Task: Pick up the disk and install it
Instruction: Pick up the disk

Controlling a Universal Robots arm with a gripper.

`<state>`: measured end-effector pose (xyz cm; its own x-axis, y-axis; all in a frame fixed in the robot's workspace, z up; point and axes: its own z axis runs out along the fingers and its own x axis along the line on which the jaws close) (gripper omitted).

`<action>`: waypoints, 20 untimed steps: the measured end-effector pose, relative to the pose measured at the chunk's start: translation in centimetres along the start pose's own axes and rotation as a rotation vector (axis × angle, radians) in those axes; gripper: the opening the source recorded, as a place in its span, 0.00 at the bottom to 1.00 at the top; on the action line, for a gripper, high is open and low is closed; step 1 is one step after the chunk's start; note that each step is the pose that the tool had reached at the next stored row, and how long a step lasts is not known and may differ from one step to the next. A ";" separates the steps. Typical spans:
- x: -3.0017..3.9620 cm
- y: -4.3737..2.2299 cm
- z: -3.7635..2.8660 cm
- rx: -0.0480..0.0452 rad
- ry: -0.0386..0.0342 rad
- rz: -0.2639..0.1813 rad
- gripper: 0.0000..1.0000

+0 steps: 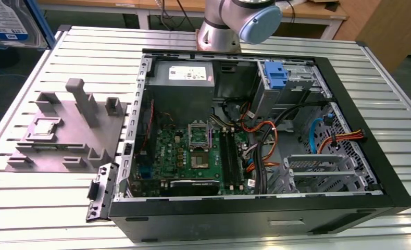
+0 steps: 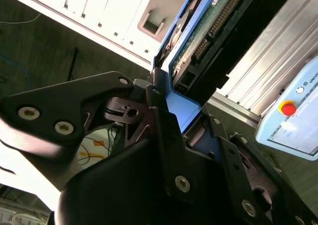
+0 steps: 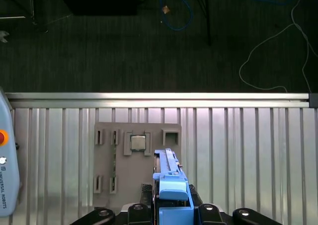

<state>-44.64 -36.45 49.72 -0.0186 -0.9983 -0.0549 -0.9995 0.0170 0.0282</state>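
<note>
Above the counter (image 3: 238, 135), the end effector (image 3: 173, 211) pinches the disk (image 3: 171, 187) by one edge; probably rigid, dense, shock-fragile

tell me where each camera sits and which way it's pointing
exterior view: off the arm, high, looking down into the open computer case; arm base shows.
first wrist view: on the wrist, looking past the hand and disk onto the grey fixture.
second wrist view: on the wrist, close along the hand at the disk's circuit board.
shared: both wrist views show the hand gripping the disk.
</note>
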 end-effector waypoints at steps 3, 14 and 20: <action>-0.01 0.00 -0.08 0.0002 -0.0001 0.000 0.37; -0.01 -0.22 -0.17 0.0001 -0.0001 0.000 0.37; -0.01 -0.44 -0.18 0.0001 -0.0001 0.000 0.37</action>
<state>-44.20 -36.45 49.89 -0.0185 -0.9983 -0.0550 -0.9995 0.0170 0.0280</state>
